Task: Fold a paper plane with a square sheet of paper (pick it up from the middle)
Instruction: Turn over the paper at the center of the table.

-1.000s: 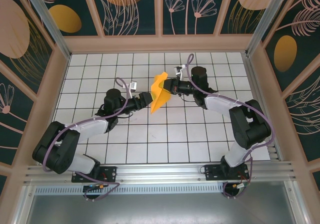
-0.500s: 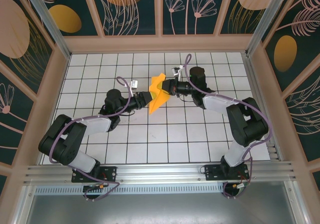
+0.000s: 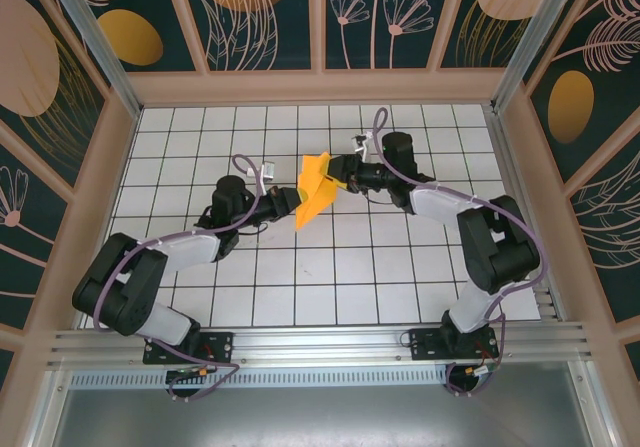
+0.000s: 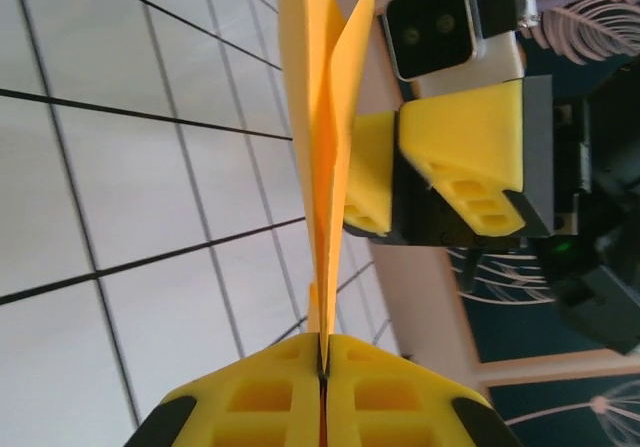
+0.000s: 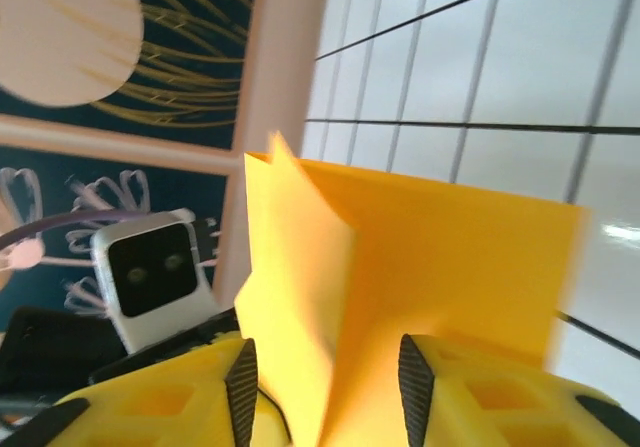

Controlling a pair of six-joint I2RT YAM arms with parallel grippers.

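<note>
The square sheet of paper is a folded, creased orange shape held above the table's middle between the two arms. My left gripper is shut on its lower edge; in the left wrist view the paper rises edge-on from the closed jaws of the left gripper. My right gripper stands open at the paper's far side. In the right wrist view the folds of the paper lie loosely between the parted pads of the right gripper. One of the right gripper's fingers sits just beside the paper.
The white grid table is ringed by a wooden rim and patterned walls. Both arms reach in from the near edge, and their cables arch over the middle. The left wrist camera faces my right gripper at close range.
My left gripper has shut on the paper's lower edge. My right gripper, shut on the paper before, has opened. The paper has stayed in about the same place.
</note>
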